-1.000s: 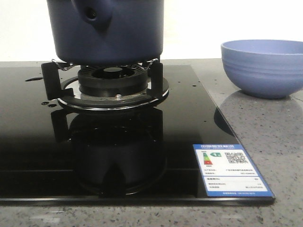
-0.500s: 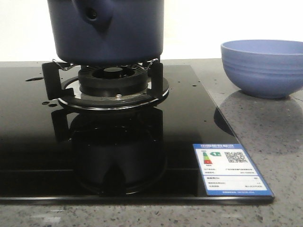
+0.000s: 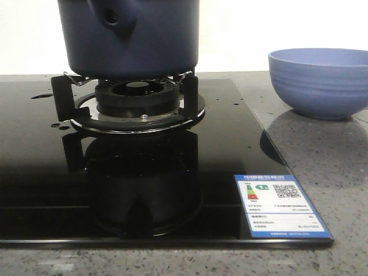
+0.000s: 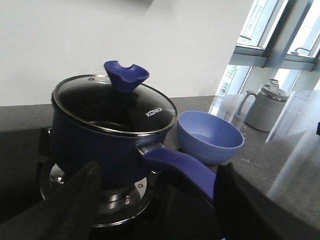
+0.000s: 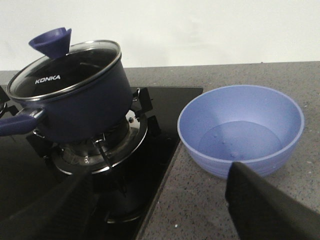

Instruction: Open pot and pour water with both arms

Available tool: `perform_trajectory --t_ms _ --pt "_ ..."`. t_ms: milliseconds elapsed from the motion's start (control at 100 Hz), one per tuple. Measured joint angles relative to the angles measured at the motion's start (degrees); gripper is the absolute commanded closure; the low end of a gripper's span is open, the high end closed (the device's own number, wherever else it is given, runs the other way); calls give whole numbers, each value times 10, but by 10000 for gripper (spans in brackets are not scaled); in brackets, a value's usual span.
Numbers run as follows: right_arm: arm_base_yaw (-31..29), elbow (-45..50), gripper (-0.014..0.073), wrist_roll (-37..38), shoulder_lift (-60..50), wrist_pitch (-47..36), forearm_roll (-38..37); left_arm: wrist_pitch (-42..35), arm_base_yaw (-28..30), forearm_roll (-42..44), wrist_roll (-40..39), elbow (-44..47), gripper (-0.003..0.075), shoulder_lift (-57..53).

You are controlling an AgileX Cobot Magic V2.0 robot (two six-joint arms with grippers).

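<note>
Lidded pot (image 4: 112, 132), upper left of frame, sits on the burner (image 3: 138, 103); bowl (image 5: 241, 129) waits at right. Both grippers (image 4: 155, 200) (image 5: 160, 205) hover, fingers apart, holding nothing.

Dark navy pot (image 4: 100, 145) upright on the burner, glass lid on, blue handle sticking out sideways
</note>
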Motion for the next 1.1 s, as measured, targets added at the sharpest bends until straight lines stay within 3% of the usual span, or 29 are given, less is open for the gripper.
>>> perform_trajectory --t_ms 140,280,590,1100 --pt "0 -4 144 -10 12 -11 0 -4 0 -85 122 -16 302 48" --pt "0 -19 144 -18 47 -2 1 -15 0 -113 193 -51 300 116" --pt "0 -40 144 -23 92 0 1 -17 0 -121 242 -144 218 294" --pt "0 -40 144 -26 95 0 1 17 -2 -179 314 -271 216 484"
